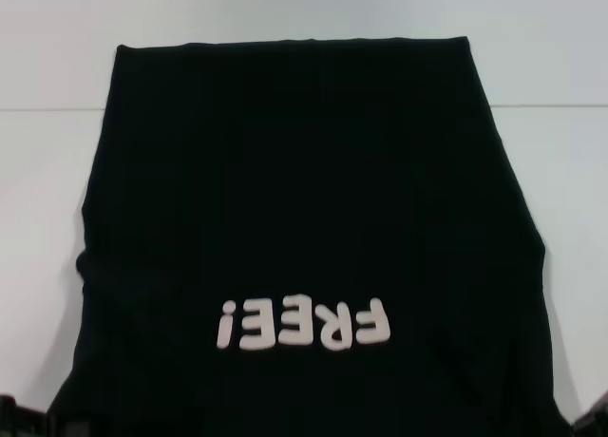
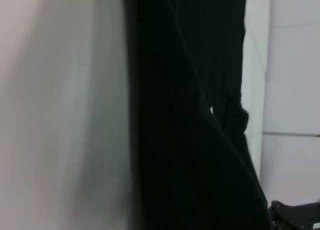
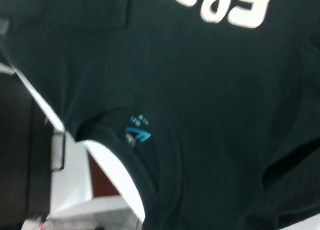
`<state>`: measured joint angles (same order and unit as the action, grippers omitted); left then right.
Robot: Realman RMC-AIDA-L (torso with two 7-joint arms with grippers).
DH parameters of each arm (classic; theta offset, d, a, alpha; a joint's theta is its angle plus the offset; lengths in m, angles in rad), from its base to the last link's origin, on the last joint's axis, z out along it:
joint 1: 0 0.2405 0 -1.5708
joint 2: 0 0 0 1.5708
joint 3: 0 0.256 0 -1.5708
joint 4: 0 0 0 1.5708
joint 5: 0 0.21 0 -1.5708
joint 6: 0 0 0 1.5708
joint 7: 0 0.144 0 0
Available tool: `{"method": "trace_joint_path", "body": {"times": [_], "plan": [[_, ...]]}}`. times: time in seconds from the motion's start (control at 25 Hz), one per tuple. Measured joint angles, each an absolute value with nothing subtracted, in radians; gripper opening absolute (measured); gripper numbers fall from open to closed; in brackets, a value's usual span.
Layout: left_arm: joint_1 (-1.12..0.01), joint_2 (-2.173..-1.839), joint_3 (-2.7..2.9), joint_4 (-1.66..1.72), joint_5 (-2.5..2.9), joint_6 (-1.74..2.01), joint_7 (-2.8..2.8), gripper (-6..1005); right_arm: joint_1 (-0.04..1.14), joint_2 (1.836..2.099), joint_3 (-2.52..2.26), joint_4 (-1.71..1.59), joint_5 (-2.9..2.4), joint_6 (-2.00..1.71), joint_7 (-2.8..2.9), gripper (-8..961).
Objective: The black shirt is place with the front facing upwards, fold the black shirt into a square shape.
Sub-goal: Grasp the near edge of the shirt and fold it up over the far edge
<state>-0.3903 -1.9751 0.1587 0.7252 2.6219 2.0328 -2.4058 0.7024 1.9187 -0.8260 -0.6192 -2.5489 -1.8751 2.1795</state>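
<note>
At the near edge of the head view, the left end effector shows only as a dark corner low on the left, and the right end effector as a dark corner low on the right; whether either is apart or together cannot be told. Between them the black shirt lies with only its far part flat on the white counter, front up, its collar end nearest the robot and held up off the counter. The blue neck label sits inside the collar in the right wrist view. Just beyond, the off-white lettering reads upside down from the robot's side. Farther off, the shirt's body narrows to a straight hem at the far side
</note>
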Motion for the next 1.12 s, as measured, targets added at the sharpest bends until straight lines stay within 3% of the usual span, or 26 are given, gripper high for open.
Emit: {"method": "trace_joint_path", "body": {"times": [0.36,0.88,1.04,1.12], "plan": [[-0.403,-1.981,0.158,0.709,2.626,2.039,-2.400,26,0.690,1.947,-0.804,-0.611,-2.567,-1.887,2.146,56],[-0.463,-1.954,0.042,0.582,2.252,1.775,-2.380,26,0.651,1.933,-0.359,-0.566,-2.396,-1.698,2.152,56],[-0.497,-1.960,0.044,0.519,2.173,1.658,-2.297,27,0.632,1.951,-0.353,-0.503,-2.233,-1.562,2.091,56],[-0.521,-1.964,0.042,0.480,2.152,1.593,-2.242,27,0.630,1.976,-0.353,-0.482,-2.170,-1.483,2.043,56]]}}
